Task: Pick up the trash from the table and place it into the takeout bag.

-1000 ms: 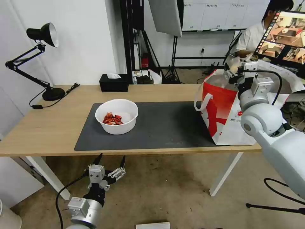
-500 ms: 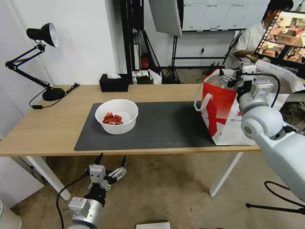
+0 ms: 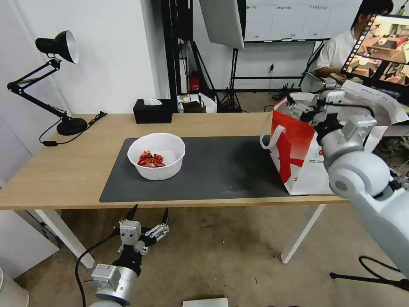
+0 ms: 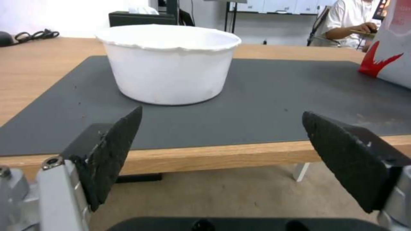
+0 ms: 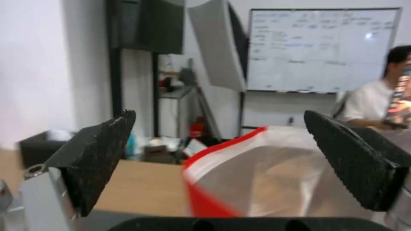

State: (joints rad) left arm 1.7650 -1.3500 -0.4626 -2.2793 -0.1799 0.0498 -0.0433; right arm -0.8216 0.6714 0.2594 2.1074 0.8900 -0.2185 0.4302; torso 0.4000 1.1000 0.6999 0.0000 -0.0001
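Right gripper (image 3: 304,104) wide open, empty, above takeout bag (image 3: 298,145) mouth at table's (image 3: 64,179) right edge | left gripper (image 3: 145,221) open, empty, below front edge, your approach lined on bowl (image 3: 156,155)

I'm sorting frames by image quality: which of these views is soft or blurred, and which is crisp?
Right wrist view: soft throughout; the takeout bag and whiteboard look smeared. Left wrist view: crisp on the white bowl and dark mat; the background is softer. Head view: sharp across the table, with slight wide-angle bending at the edges.
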